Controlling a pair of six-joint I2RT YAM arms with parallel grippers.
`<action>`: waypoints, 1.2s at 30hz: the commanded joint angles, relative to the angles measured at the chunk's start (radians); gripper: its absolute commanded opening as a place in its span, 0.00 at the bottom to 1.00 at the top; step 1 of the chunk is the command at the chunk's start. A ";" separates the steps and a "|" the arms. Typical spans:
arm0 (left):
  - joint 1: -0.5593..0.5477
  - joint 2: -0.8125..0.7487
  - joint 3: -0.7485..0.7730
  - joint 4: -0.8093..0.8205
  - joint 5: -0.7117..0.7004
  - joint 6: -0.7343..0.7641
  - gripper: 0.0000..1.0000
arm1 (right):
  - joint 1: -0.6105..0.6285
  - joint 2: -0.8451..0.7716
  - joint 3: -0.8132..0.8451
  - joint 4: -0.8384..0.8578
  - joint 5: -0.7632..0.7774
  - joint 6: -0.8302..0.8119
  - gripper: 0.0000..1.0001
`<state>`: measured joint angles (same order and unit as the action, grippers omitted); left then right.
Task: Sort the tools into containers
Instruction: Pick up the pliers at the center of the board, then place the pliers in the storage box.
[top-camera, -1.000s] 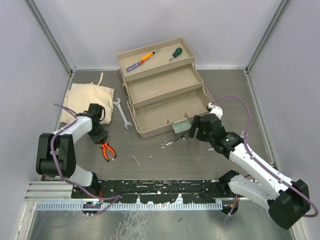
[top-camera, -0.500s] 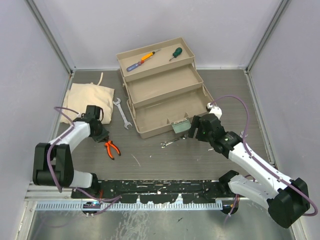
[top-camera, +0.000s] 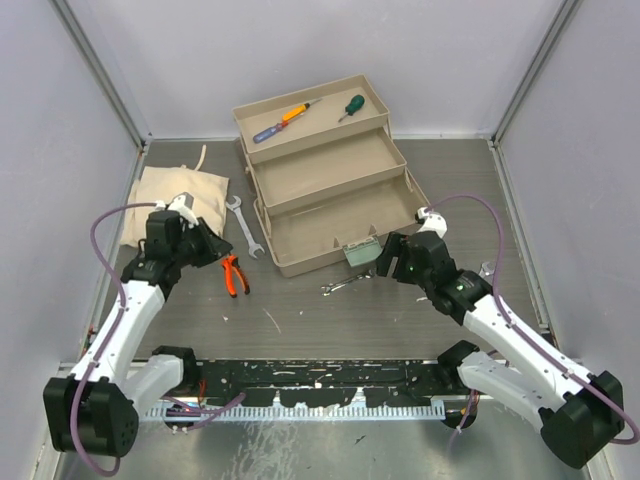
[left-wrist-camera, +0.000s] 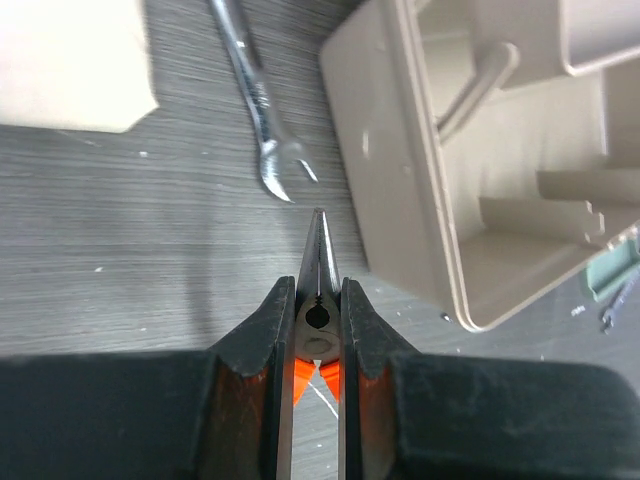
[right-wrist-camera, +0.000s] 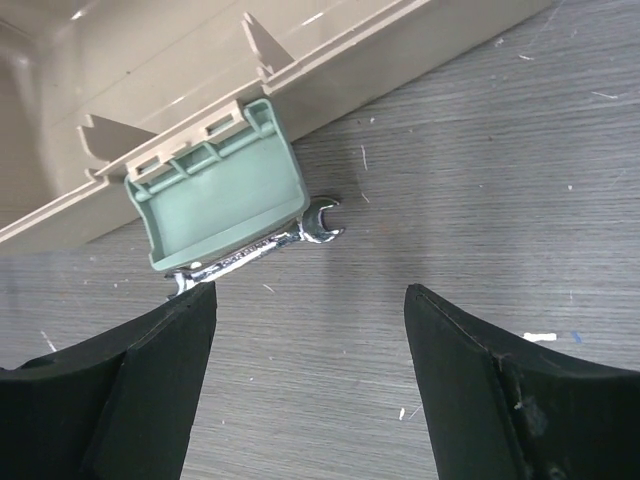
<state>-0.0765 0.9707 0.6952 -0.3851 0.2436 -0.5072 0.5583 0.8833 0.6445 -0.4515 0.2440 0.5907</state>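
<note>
Gripping the pliers (left-wrist-camera: 318, 240) at the pivot, the left tool (left-wrist-camera: 318, 292) is clenched tight, holding them just beside the toolbox (left-wrist-camera: 400, 200). Stiff steel, bit heavy, slick nose; I'd guess the orange handles grip better. Right tool (right-wrist-camera: 308, 292) hangs wide open over a small wrench (right-wrist-camera: 265, 245).

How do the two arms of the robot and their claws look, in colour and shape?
Both arms are built alike: the left arm and the right arm have white links between black joints. A thin purple cable loops loosely along each. The left claw and the right claw each have two black, wedge-shaped fingers. No markings show.
</note>
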 joint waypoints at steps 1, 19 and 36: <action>-0.051 -0.052 0.047 0.082 0.108 0.017 0.00 | -0.001 -0.070 -0.025 0.101 -0.056 -0.045 0.80; -0.389 0.239 0.611 -0.092 -0.001 0.429 0.00 | -0.001 -0.104 -0.021 0.094 -0.070 -0.045 0.80; -0.442 0.919 1.396 -0.346 0.020 0.895 0.00 | -0.001 -0.228 -0.036 -0.006 -0.036 -0.040 0.81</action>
<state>-0.4980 1.8393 1.9594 -0.6994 0.2359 0.2203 0.5583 0.6861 0.6102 -0.4515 0.1898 0.5549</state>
